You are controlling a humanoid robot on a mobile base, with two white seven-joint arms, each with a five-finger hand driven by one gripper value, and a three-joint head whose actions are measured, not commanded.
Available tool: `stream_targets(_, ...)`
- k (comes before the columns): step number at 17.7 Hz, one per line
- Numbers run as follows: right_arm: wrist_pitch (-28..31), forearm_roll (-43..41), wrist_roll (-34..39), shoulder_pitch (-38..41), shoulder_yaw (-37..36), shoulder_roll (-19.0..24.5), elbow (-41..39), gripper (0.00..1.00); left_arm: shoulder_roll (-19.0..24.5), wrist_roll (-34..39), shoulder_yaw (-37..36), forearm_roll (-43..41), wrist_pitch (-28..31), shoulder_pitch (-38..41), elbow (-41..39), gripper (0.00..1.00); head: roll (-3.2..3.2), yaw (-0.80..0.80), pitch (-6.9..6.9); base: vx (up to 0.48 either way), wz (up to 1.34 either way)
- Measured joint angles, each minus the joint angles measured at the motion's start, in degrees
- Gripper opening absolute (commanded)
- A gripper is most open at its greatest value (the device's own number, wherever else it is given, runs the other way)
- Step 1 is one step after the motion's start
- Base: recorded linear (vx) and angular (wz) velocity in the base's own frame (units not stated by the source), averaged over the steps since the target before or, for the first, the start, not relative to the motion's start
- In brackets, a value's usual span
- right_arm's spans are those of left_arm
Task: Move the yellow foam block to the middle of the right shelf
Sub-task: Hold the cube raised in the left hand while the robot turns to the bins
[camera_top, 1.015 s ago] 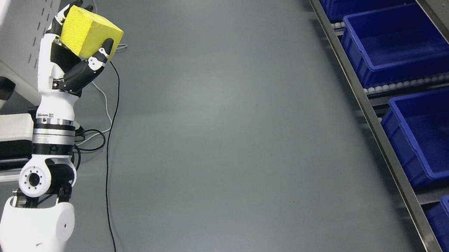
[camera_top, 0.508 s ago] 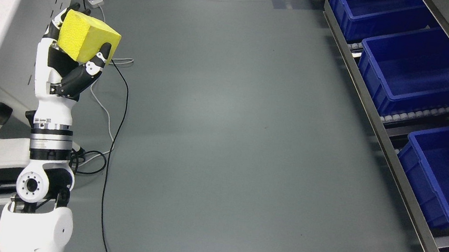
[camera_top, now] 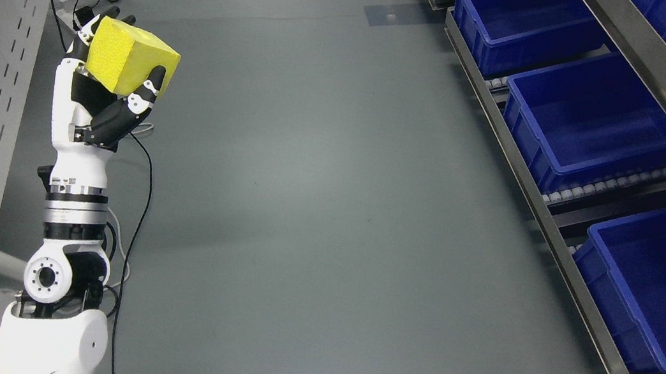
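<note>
Left hand (camera_top: 106, 94) keeps its fingers curled around the yellow foam block (camera_top: 128, 64), raised at far left; only the view has swung, so the shelf (camera_top: 603, 287) of blue bins (camera_top: 586, 117) lies well apart, right

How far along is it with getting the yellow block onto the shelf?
Done: the yellow foam block is picked up, gripped in the left hand. In hand: carrying it over open floor. Left: reaching the shelf with blue bins on the right and setting it down.
</note>
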Motion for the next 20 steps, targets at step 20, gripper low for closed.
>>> stream_targets(20,0.0,0.0,0.0,0.0,0.0,0.0,0.0,1.0,0.0,-1.0,0.1,0.0,-1.5,0.4,-0.2,0.52,0.0,0.0,0.0,0.382,-0.16)
